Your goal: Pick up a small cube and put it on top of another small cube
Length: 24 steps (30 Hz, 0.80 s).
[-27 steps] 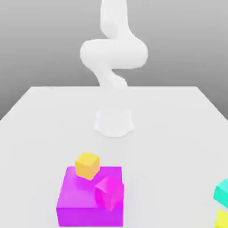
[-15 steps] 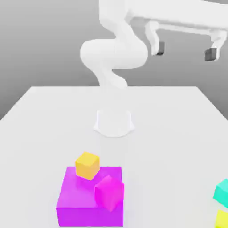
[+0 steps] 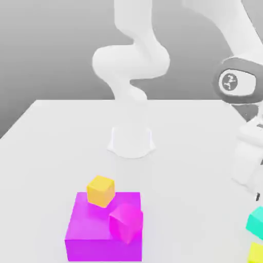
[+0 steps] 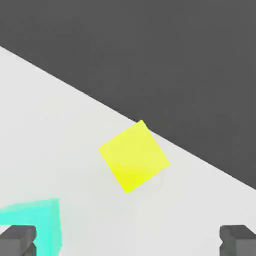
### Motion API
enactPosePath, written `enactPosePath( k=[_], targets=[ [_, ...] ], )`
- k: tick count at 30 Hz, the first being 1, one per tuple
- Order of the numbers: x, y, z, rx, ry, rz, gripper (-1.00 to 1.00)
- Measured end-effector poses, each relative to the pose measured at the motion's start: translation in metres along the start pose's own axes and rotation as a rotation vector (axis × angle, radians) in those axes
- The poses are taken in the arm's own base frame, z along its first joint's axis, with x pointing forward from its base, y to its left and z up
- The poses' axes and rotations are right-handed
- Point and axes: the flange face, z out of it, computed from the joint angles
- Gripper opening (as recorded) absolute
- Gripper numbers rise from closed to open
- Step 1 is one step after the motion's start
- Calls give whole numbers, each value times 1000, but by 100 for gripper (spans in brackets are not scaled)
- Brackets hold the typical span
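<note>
The small cyan cube [image 3: 255, 222] rests on the white table at the exterior view's right edge, with a small yellow cube [image 3: 256, 252] just in front of it. My arm's hand [image 3: 249, 154] hangs low, right above and behind the cyan cube. In the hand view my gripper [image 4: 128, 241] is open, its dark fingertips [image 4: 17, 240] standing far apart with nothing between them. The cyan cube [image 4: 35, 225] lies close beside one fingertip, and the yellow cube [image 4: 133, 156] sits farther off near the table's edge.
A big magenta block [image 3: 87, 231] stands at the front, left of centre, carrying a small yellow cube [image 3: 100, 190] and a tilted small magenta cube [image 3: 126, 222]. The robot's base [image 3: 132, 140] is mid-table. The table [image 3: 195, 154] ends close to the right-hand cubes.
The arm has swung from high at the back down to the exterior view's right, bringing the hand low over the cyan cube. No cube has moved.
</note>
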Motion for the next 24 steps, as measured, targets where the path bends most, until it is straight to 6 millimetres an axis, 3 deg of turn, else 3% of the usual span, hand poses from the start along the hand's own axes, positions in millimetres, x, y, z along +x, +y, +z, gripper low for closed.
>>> enactPosePath(
  k=[2,6,7,13,15,18,20,24],
  targets=[
    [-25,-13,28,-1,-52,-39,0],
    [-39,-19,84,1,-76,-54,0],
    [-40,-19,96,0,-76,-55,-100],
    [-42,-19,103,0,-76,-56,-100],
    [-40,-19,89,1,-77,-55,-100],
    [-37,-19,50,0,-77,-55,-100],
    [-18,9,36,-30,-61,-18,-100],
    [26,88,12,-96,-32,101,-100]
  ],
)
